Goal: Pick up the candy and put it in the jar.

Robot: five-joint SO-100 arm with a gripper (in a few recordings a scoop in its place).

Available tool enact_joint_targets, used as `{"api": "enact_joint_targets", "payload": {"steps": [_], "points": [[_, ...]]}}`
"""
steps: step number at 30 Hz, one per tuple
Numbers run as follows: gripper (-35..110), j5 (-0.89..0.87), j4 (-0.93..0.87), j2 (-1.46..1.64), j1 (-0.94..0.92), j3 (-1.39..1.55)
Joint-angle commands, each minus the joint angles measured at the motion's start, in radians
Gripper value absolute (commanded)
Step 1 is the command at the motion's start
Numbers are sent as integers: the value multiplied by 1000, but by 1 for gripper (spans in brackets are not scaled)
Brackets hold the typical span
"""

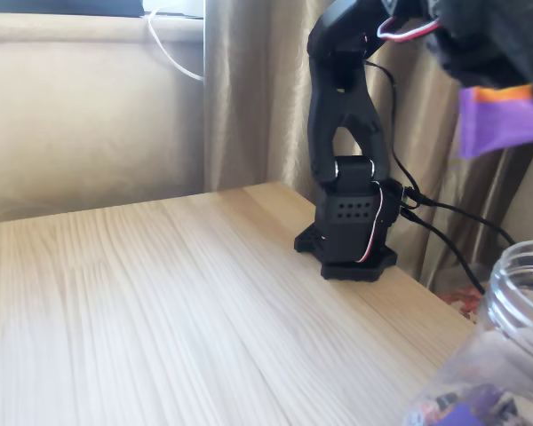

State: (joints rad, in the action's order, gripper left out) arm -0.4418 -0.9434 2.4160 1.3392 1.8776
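Fixed view: pincer (pixel 480 75) is at top right, blurred and cut by the frame edge, raised well above the table (pixel 160 302). Candy (pixel 502 120) hangs just below its black fingers, purple wrapper with an orange strip on top, seemingly clamped between them; how wide the jaws stand I cannot tell. Jar (pixel 515 302) sits well below the pincer at bottom right, clear plastic with a threaded rim, purple wrappers showing inside. Arm base (pixel 351 231) stands on the table's far edge, left of and below the pincer, curtain (pixel 249 98) behind
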Motion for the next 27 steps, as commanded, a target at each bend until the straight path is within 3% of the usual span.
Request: {"api": "enact_joint_targets", "payload": {"steps": [1,13,27], "points": [[0,29,66,89,58,51],[0,49,123,98,147,147],[2,-5,215,63,123,176]]}}
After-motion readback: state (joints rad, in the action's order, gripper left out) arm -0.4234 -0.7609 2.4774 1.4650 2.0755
